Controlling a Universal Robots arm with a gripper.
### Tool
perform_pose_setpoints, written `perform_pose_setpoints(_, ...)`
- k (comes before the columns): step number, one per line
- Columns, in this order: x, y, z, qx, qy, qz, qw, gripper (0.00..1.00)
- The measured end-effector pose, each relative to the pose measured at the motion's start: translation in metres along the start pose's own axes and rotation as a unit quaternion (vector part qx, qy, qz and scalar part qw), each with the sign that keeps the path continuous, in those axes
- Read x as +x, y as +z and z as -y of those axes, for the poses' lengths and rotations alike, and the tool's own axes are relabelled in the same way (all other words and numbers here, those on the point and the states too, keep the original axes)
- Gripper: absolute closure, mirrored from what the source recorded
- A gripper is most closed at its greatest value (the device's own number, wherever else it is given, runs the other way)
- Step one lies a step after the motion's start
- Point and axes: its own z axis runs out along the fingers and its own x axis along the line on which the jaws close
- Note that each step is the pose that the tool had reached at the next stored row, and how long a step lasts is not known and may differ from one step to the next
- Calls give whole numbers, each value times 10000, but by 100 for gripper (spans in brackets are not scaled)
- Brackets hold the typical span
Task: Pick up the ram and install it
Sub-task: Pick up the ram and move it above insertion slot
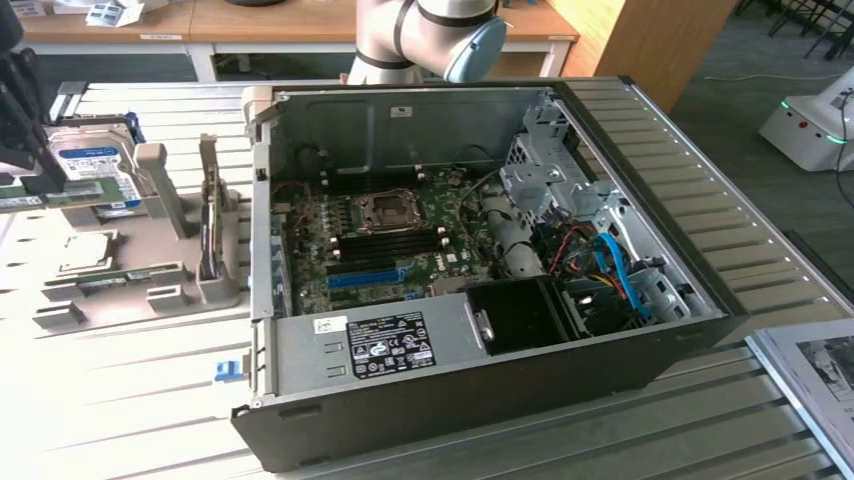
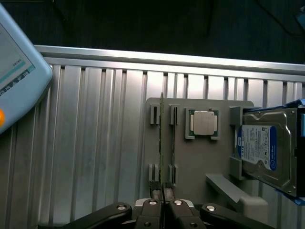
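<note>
Exterior view: an open computer case point(image 1: 534, 390) lies on a slatted metal table point(image 1: 134, 420) with its motherboard point(image 1: 387, 250) facing up. A grey holder point(image 1: 160, 290) of parts sits at the exterior view's left.

Wrist view: the gripper point(image 2: 163, 200) is clamped near the middle of the ram point(image 2: 162, 138). The ram stands edge-on over the grey holder, beside a silver processor chip point(image 2: 203, 123) (a hard drive point(image 2: 264, 148) sits further along). Held near its middle, the stick may still tilt or slip, then jam against its slot.
</note>
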Motion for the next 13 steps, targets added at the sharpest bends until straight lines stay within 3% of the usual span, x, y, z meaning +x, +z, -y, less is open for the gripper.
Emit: perform_pose_setpoints(13, -3, -124, -5, 0, 0, 0, 10000, 88)
